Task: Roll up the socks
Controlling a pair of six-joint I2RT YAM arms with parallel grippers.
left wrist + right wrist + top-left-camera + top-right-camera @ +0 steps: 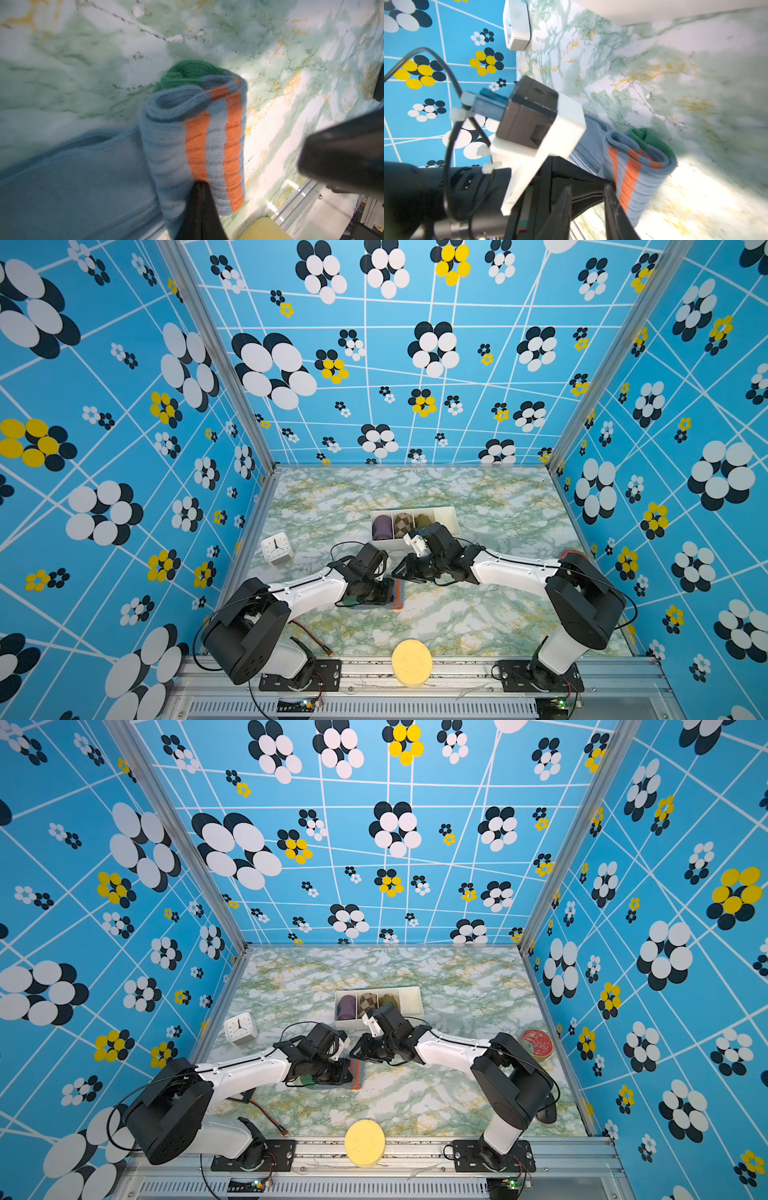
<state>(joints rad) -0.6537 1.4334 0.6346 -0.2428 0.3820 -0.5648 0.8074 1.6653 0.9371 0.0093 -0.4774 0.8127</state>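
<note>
The socks [207, 145] are grey-blue and ribbed, with two orange stripes and a green end. They are wound into a roll on the marble table, and a flat length still trails away from it. In both top views their orange edge [397, 595] [355, 1073] and green end show beside the left gripper. My left gripper [199, 187] [386, 591] is shut, its tips pinching the roll's outer layer. My right gripper [588, 191] [405, 568] hangs just beside the roll [639, 166], open, with nothing between its fingers.
A white divided tray [446, 516] behind the grippers holds purple, checkered and olive rolled socks. A white clock [277, 547] stands at the left. A yellow round sponge [411, 662] lies on the front rail, and a red round tin [537, 1044] sits at the right.
</note>
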